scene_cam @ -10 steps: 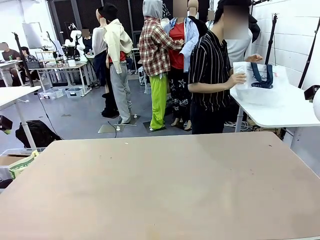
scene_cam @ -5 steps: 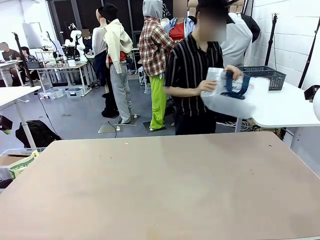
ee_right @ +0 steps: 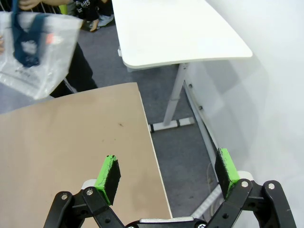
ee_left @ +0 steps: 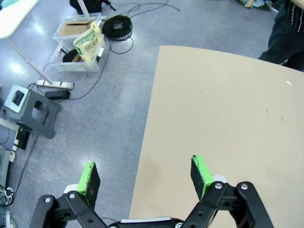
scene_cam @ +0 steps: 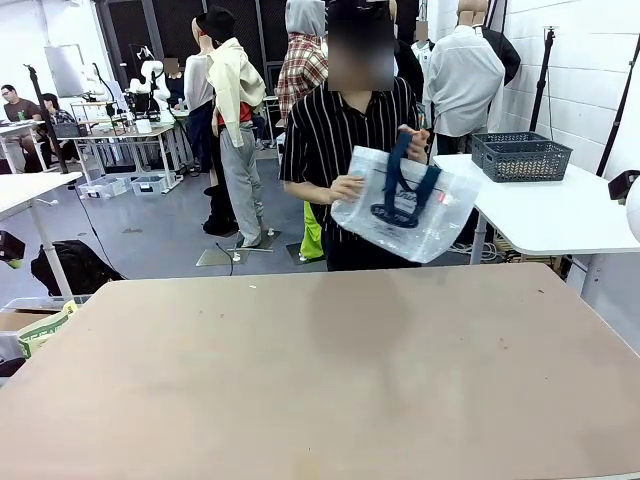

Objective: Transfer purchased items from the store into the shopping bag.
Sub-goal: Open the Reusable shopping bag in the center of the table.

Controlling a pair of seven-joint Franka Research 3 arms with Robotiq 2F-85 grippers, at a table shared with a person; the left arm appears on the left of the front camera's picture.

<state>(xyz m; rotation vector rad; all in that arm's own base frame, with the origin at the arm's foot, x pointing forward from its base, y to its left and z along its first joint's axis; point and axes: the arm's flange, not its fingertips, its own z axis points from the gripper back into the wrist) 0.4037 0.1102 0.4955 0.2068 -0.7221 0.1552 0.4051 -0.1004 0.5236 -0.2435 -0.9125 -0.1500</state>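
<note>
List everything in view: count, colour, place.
translucent white plastic shopping bag with dark blue strap handles: one, held up by the person past the far edge of the near table
dark blue-grey lattice plastic basket: one, on the white side table
tan rectangular table: one, in front of the robot
person's hands: two, one on the bag's side, one at its handles
left gripper: black, green pads, open, over the tan table's edge
right gripper: same colours, open, over the table's edge

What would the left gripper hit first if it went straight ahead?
Probably the table edge: the open left gripper points down astride it, one finger over floor. Depth is unclear.
</note>
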